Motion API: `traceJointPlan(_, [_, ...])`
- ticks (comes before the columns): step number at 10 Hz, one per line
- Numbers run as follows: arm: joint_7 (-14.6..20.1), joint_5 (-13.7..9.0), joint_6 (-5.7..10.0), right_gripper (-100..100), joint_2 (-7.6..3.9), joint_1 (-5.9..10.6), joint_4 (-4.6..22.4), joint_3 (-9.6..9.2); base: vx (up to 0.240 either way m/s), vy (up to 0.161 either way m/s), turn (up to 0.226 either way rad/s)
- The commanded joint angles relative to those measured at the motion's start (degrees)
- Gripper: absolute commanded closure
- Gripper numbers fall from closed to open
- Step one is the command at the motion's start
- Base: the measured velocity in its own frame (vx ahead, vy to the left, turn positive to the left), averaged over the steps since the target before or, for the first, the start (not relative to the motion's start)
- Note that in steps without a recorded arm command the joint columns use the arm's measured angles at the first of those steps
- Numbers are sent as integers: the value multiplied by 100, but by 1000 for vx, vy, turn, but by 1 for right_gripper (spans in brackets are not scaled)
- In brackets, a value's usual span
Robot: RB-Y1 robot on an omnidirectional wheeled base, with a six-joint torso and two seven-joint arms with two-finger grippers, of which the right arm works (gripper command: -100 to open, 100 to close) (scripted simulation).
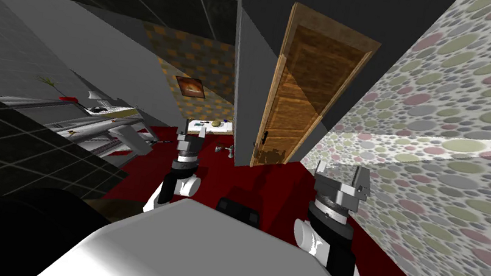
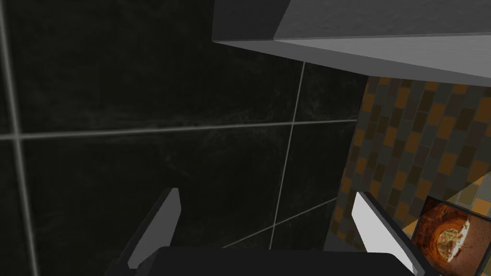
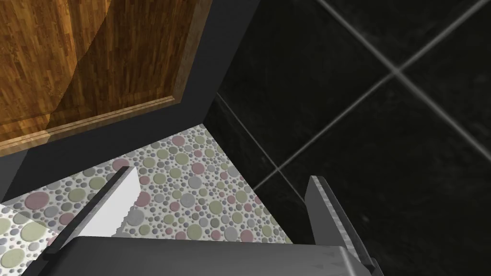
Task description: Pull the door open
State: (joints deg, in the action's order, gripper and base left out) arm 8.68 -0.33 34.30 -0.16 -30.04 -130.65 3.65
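**Both end effectors spread and empty, door out of reach**

The left end effector [image 1: 192, 132] is raised ahead of my left shoulder. Its fingers [image 2: 165, 218] are spread wide with nothing between them. The right end effector [image 1: 344, 176] is raised on the other side, close beside the spotted wall [image 1: 452, 147]. Its fingers [image 3: 120, 201] also stand apart and empty, and they point up at the top corner of the door [image 3: 96, 62], not at any part worth gripping.

Beyond both, the red floor [image 1: 269, 177] runs on to the door [image 1: 308, 87], a brown wood-grained leaf in a paler frame. It stands between a grey wall [image 1: 245, 96] and the spotted wall, well apart from either end effector. The handle [image 1: 265, 137] is a small dark lever on the edge by the grey wall, about halfway up. I cannot tell whether the leaf is latched or ajar.

The leaf is probably heavy and rigid, with no risk of breaking. It should swing in an arc about hinges on the spotted-wall side. The handle looks like the only hold. It is thin and likely smooth, so the fingers should close squarely across the lever, low enough not to slide off. The pull should follow the arc, not a straight line, and the base will need room to back away.
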Motion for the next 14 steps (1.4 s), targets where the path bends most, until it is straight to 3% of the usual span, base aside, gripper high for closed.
traceJointPlan(1, [188, -103, 39, -100, -66, 60, 205, -50, 21, -7, 120])
traceJointPlan(10, [1455, -802, 303, -100, -474, 464, 1538, -386, 82, -33, 128])
traceJointPlan(11, [1461, -802, 303, -100, -474, 464, 1599, -386, 59, -25, 85])
traceJointPlan(14, [1959, -1101, 416, -100, -640, 637, 2151, -530, 66, -31, 157])
